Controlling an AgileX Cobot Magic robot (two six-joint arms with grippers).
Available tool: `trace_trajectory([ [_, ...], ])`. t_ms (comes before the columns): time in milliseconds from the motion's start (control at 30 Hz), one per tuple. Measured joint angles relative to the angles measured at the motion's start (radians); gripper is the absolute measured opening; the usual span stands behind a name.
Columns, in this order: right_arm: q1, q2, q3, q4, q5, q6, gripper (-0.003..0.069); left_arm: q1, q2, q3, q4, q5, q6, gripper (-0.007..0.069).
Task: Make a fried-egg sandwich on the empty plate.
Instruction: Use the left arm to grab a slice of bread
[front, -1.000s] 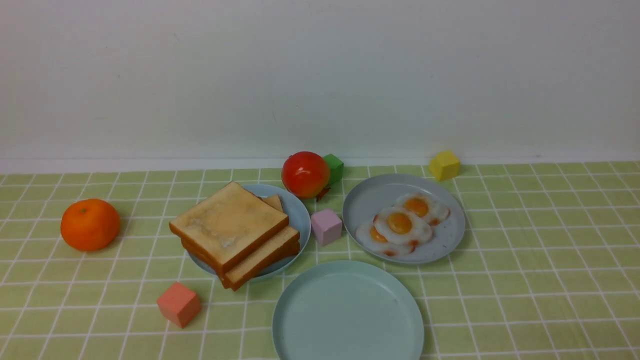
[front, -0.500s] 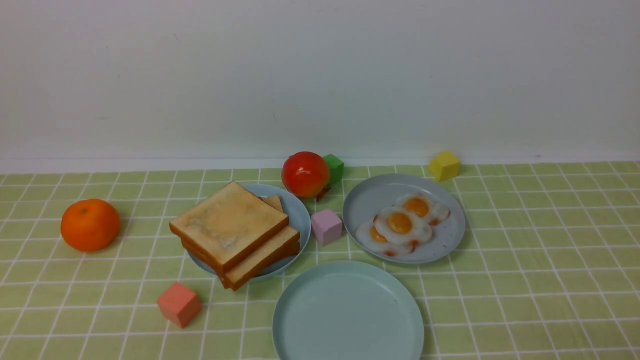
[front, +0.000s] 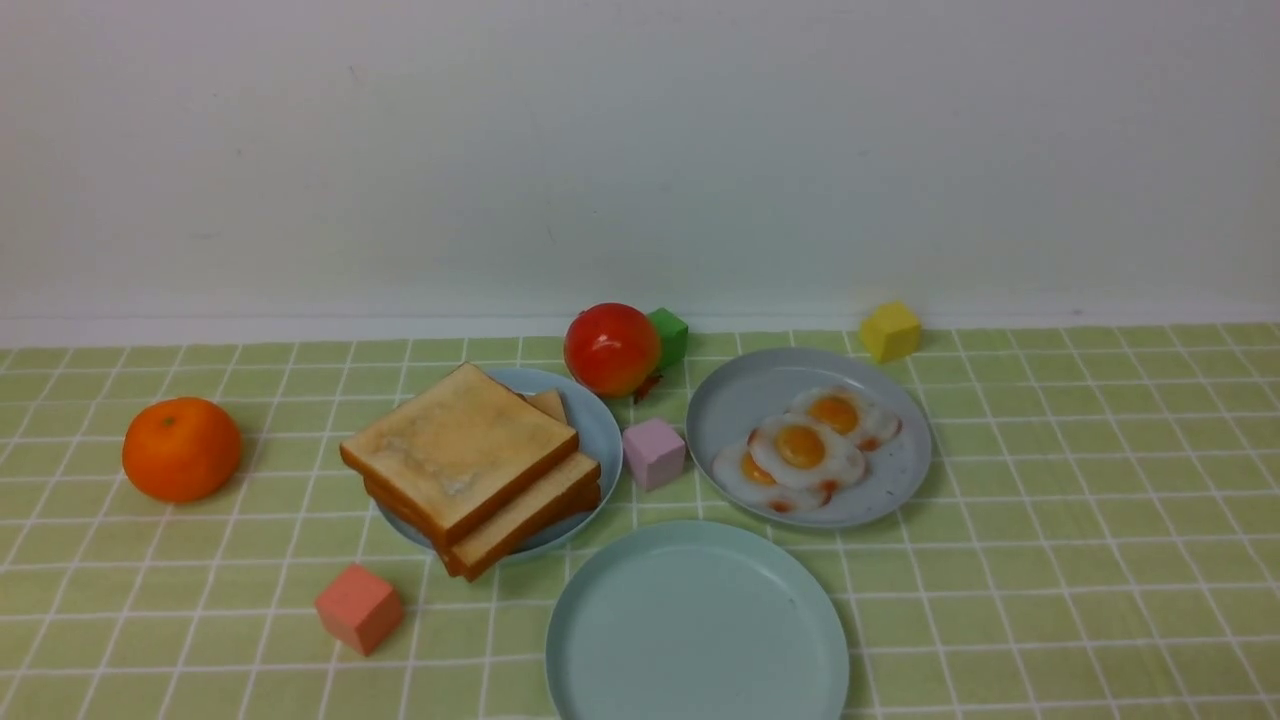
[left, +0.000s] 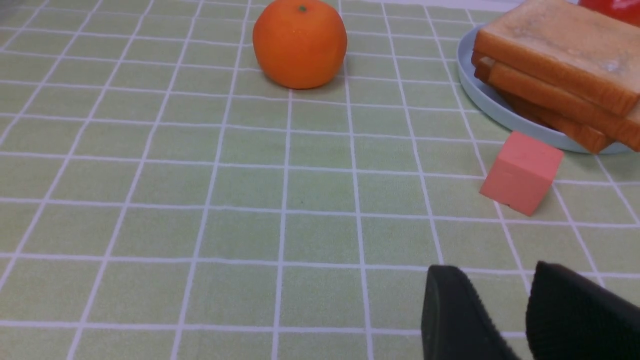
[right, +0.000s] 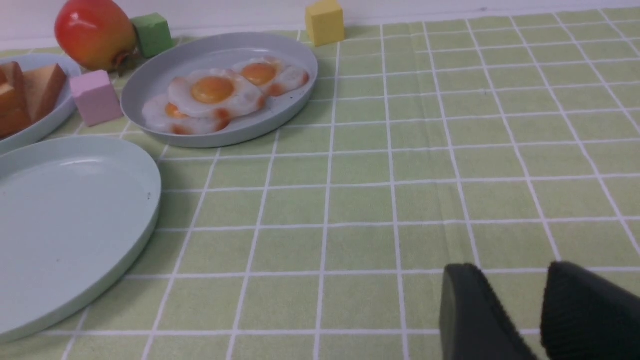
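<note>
The aqua plate (front: 600, 650) is empty. The toast (front: 460, 450) is stacked on the blue plate (front: 603, 432), and the big egg (front: 803, 450) overlaps smaller eggs (front: 845, 412) on the grey plate (front: 740, 400). The left gripper (left: 495, 274) and right gripper (right: 510, 272) have fingers slightly apart, gripping nothing.

A green checked cloth (front: 1050, 560) covers the table. On it stand an orange (front: 181, 449) at far left, a blue plate (front: 600, 425), a grey plate (front: 740, 400) and, nearest, an aqua plate (front: 690, 620). A lilac cube (front: 653, 453) sits between the blue and grey plates, and a salmon cube (front: 358, 607) lies near the front. A red fruit (front: 611, 349), a green cube (front: 668, 335) and a yellow cube (front: 889, 330) sit at the back.
</note>
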Motion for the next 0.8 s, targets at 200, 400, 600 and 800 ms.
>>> trace_trajectory([
  [200, 0.0, 0.0, 0.0, 0.0, -0.003, 0.0, 0.0241, 0.0, 0.0, 0.0, 0.0, -0.004, 0.0, 0.0239],
  [400, 0.0, 0.0, 0.007, 0.0, -0.09, 0.0, 0.0241, 0.0, 0.0, 0.0, 0.0, -0.111, 0.0, 0.0239],
  [600, 0.0, 0.0, 0.007, -0.001, -0.257, 0.0, 0.0241, 0.0, 0.0, 0.0, 0.002, -0.259, 0.0, 0.0239],
  [800, 0.0, 0.0, 0.007, -0.001, -0.335, 0.0, 0.0241, 0.0, 0.0, 0.0, 0.003, -0.304, 0.0, 0.0239],
])
